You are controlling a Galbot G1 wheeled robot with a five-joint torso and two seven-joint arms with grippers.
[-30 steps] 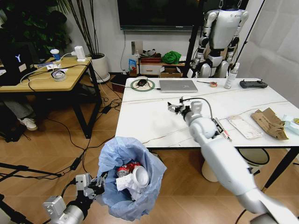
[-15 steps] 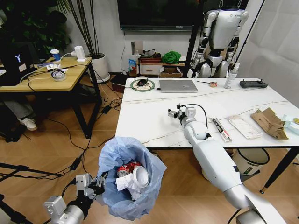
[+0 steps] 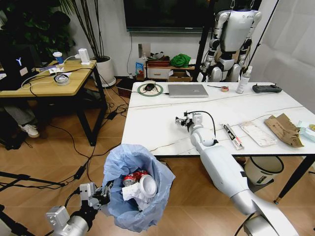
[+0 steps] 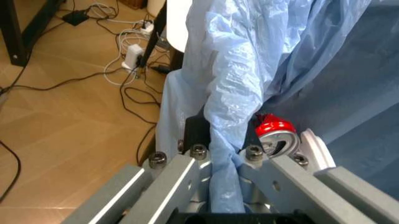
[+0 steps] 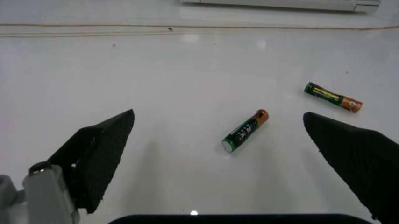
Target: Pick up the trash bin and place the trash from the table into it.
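Clamping the crinkled blue liner of the trash bin (image 3: 138, 186) in the left gripper (image 3: 101, 193), below the table (image 3: 157, 123) edge; red can (image 4: 272, 129) and white wrappers already lying inside. Hovering over the glossy marble with the right gripper (image 5: 218, 154), fingers spread wide around a green AA battery (image 5: 244, 130); torn cardboard (image 3: 284, 130) and clear packaging (image 3: 258, 133) remaining on the table

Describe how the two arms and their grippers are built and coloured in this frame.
The right arm is a smooth white-grey shell with a thin black cable looping near its wrist. The right gripper has broad, black, wedge-shaped fingers. The left gripper has grey metal finger bars fastened with silver bolts and black pads; its arm is light grey with exposed fittings.
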